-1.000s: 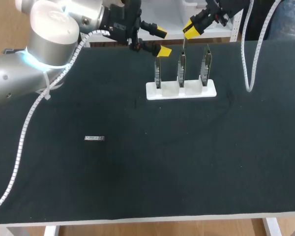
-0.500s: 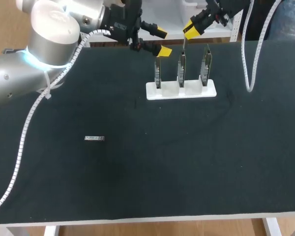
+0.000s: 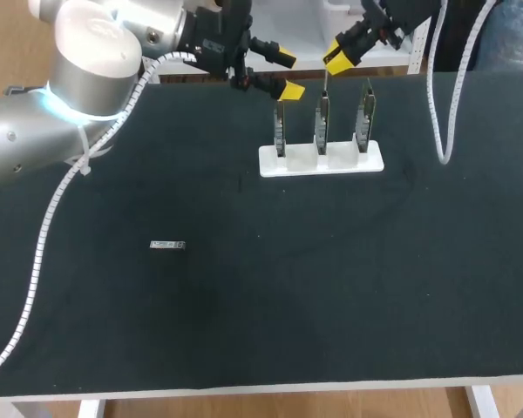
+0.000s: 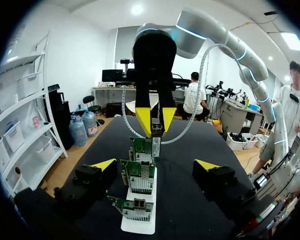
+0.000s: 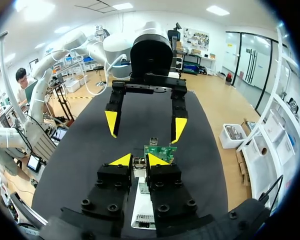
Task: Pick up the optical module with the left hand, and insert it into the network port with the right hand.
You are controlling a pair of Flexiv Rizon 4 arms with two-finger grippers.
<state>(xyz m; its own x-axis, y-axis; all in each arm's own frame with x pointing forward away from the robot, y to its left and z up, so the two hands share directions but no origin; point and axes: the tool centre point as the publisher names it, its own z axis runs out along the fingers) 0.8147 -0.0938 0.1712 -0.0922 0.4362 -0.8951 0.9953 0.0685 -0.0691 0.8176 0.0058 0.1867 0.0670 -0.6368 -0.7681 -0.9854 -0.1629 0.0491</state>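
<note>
My right gripper [image 3: 340, 54] hangs at the table's far side, above the middle one of three upright network cards [image 3: 322, 117] on a white stand [image 3: 296, 162]. It is shut on a slim optical module [image 4: 156, 134], which points down at the cards. The right wrist view shows that module [image 5: 139, 165] pinched between the yellow tips of the right gripper [image 5: 139, 160]. My left gripper [image 3: 286, 73] is just left of the stand, open and empty. In its own view the left gripper [image 4: 155, 167] faces the cards end-on. A second small module [image 3: 167, 246] lies flat on the black table, left of centre.
The black table top [image 3: 331, 287] is bare apart from the stand and the loose module. A white corrugated cable [image 3: 438, 113] from my right arm droops over the far right of the table. My left arm's cable [image 3: 44, 244] trails along the left side.
My right gripper with the module has edged very slightly to the left. The left arm and the things on the table have not moved.
</note>
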